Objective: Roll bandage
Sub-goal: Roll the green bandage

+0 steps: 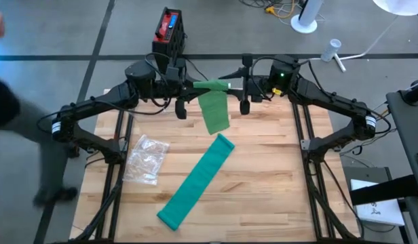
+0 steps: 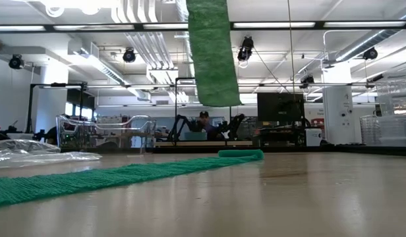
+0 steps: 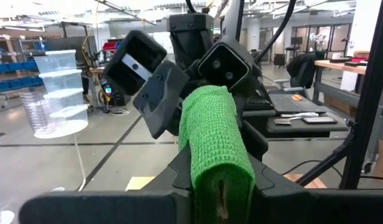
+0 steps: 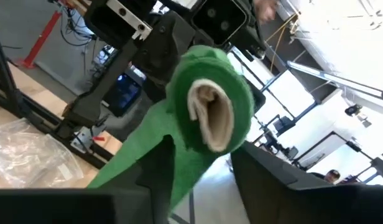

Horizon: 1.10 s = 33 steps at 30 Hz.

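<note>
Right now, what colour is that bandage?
Green, on a pale core; the bandage shows best in the right wrist view.

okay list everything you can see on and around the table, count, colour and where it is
bandage: one, green, loose tail hanging above the table, rolled end held up at the far edge
plastic bag: one, clear, table's left side
table: one, light wood
box: one, black and red, floor beyond the table
left end effector: dark, shut on the roll
right end effector: dark, closing on the roll's other end
</note>
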Tool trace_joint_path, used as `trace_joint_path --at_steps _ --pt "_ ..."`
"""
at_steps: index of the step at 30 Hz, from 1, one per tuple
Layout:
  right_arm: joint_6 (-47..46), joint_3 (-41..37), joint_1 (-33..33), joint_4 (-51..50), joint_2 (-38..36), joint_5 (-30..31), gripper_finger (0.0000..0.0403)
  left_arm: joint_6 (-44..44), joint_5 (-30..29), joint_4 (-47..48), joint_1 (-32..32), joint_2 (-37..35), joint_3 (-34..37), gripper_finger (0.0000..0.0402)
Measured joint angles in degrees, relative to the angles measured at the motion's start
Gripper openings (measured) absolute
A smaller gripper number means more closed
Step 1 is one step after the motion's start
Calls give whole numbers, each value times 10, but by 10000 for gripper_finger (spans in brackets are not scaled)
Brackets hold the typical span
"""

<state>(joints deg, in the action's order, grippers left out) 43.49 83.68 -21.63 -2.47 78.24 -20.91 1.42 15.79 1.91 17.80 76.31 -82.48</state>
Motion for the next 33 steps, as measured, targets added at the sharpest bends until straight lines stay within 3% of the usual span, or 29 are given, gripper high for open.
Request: trace_joint_path --at_steps 7,12,20,27,33 --pt "30 0 0 -8 0 12 11 -12 20 -7 0 2 0 44" --pt "85 0 0 -4 -1 113 6 -25 48 -9 0 2 0 44" --pt "96 0 2 -65 -2 211 1 -28 65 1 2 2 1 44" --pt "-50 0 1 -159 -2 75 3 -2 69 -16 0 2 1 44" --pt "-154 0 9 -125 -4 61 9 90 5 -41 0 10 0 44"
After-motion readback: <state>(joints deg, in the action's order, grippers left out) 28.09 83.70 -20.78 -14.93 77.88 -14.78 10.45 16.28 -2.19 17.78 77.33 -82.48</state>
